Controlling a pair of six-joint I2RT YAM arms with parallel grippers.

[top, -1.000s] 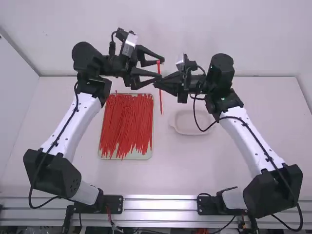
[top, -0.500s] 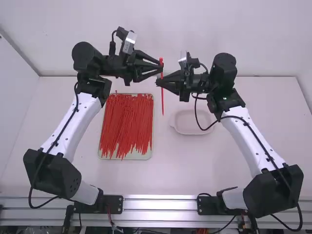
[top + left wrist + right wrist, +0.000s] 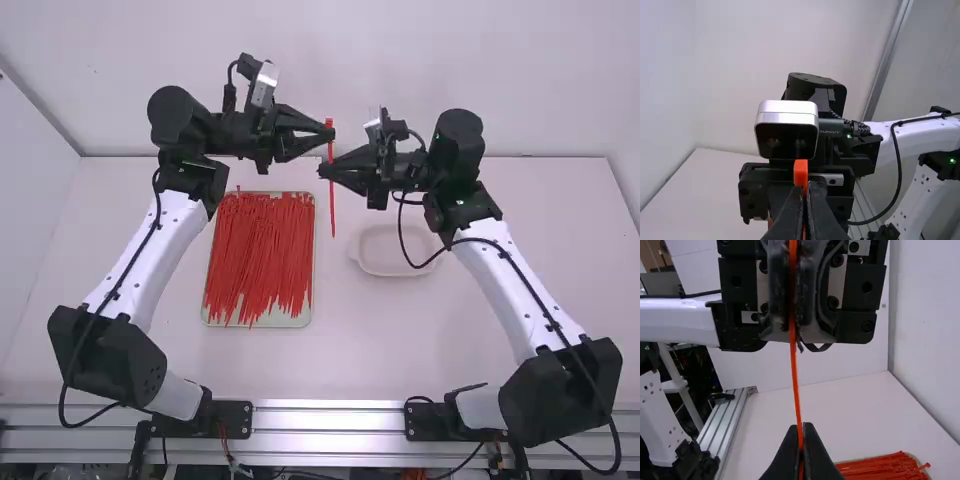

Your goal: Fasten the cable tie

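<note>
1. Above the white tabletop (image 3: 450,320), high view: a thin red plastic cable tie (image 3: 331,200) hangs upright between both arms (beside a tray of red ties (image 3: 262,255)).
2. Left wrist view: left jaws pinch the tie's head (image 3: 800,172).
3. Right wrist view: right jaws pinch its strap (image 3: 794,380).

Above the far middle of the table (image 3: 330,370), the space is taken up by the left gripper (image 3: 322,142) and the right gripper (image 3: 323,172), met tip to tip and both clamped on the upright cable tie (image 3: 332,205). The gap between the tray (image 3: 292,320) of spare ties (image 3: 260,250) and the white dish (image 3: 392,262) is crossed by that strand's hanging tail. Passage is left over the table's near part, in front of tray and dish.
</note>
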